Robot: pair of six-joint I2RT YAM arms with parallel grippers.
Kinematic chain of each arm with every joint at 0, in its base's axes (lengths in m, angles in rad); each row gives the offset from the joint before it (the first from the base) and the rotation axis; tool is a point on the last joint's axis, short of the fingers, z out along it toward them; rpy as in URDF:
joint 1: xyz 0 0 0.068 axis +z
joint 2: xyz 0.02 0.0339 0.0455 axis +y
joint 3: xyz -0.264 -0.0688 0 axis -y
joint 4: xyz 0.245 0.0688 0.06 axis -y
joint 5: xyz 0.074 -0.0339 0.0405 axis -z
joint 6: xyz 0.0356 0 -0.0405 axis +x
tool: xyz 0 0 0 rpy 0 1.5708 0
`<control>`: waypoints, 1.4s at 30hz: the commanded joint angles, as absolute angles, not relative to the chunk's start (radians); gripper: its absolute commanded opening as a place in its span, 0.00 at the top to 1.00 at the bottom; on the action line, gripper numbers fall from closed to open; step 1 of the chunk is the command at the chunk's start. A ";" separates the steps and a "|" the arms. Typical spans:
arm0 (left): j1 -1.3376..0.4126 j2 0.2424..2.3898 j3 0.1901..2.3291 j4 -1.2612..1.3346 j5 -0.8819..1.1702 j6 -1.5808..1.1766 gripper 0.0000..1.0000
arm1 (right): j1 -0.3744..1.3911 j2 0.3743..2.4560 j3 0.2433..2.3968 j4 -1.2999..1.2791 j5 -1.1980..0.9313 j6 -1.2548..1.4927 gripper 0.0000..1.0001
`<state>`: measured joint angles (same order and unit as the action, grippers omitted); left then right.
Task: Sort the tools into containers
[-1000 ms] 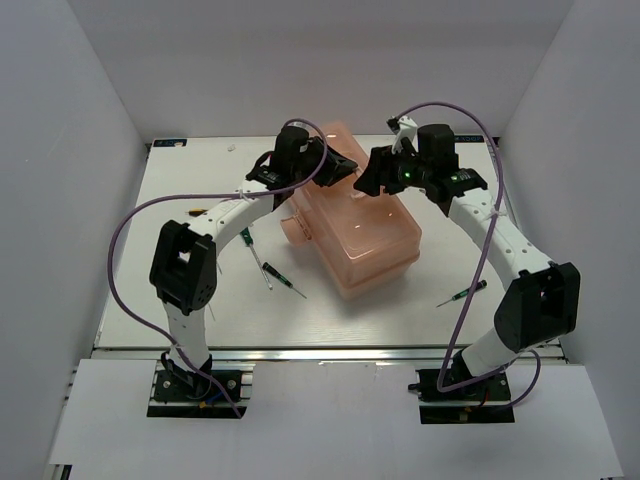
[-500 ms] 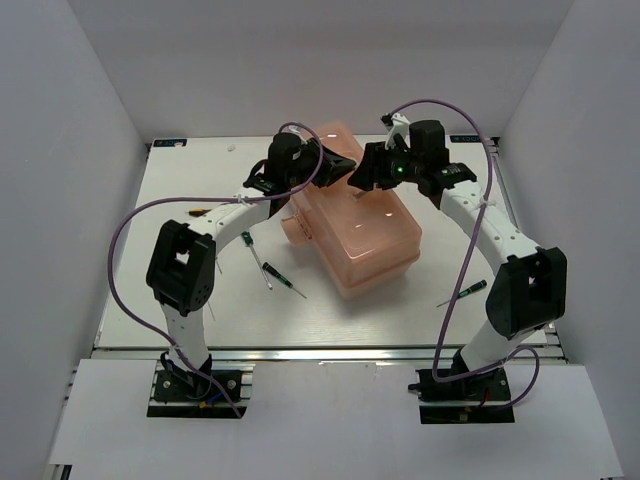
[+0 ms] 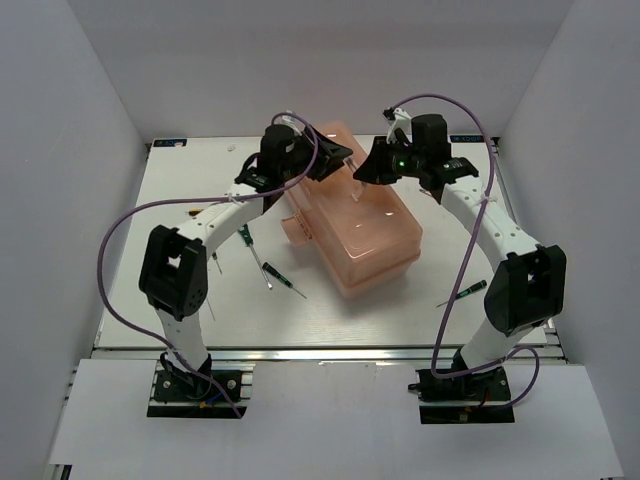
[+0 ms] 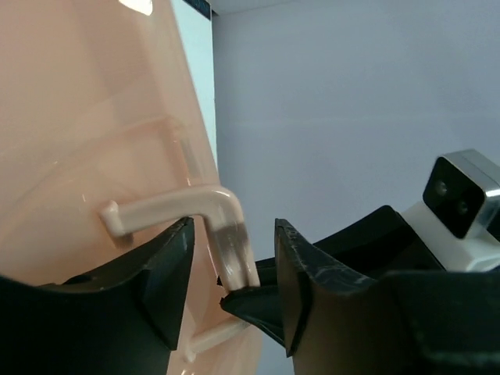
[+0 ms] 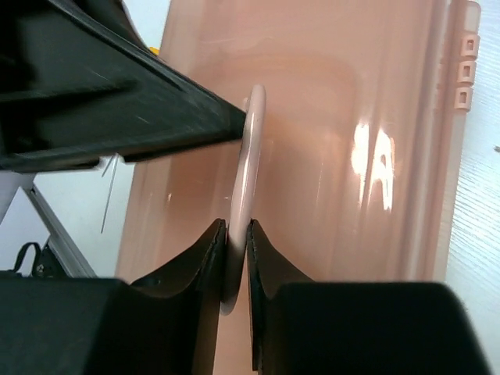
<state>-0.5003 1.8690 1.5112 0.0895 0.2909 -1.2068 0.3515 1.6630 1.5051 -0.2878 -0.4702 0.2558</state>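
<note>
White-walled box of a room, pale surface [image 3: 380,320], and the salmon-pink toolbox [image 3: 370,240] sits a bit skewed in the middle of it with its lid down. So I reckon I'm at the "get the thing open" step, and no sorting has happened yet.

Both my arms are up at the lid handle [image 5: 244,156]. My right fingers [image 5: 215,266] are clenched on it, pinching the thin pink bar edge-on. My left fingers [image 4: 168,266] are released. They sit one on each side of the handle's bent end with a gap on both sides, and I can't see them touching it.

The tools are all out on the surface:
- a near green screwdriver [image 3: 285,280] off the box's left side
- a far green screwdriver [image 3: 246,238] just behind it
- a yellow-handled screwdriver [image 3: 197,211] further left, half hidden by my arm
- a right-side screwdriver [image 3: 470,291], well apart from the others by my right elbow

As for the containers, the trays are shut away under the lid. The plastic is too cloudy to see through, so I can't tell what's in them, if anything.

The next move, I think, is swinging the lid up by the handle without dragging the whole box along. I can't tell whether the latch is undone.
</note>
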 commanded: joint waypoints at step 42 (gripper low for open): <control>-0.362 1.968 1.551 -0.246 0.182 -0.888 0.46 | 0.011 1.764 1.695 0.020 -0.724 0.525 1.00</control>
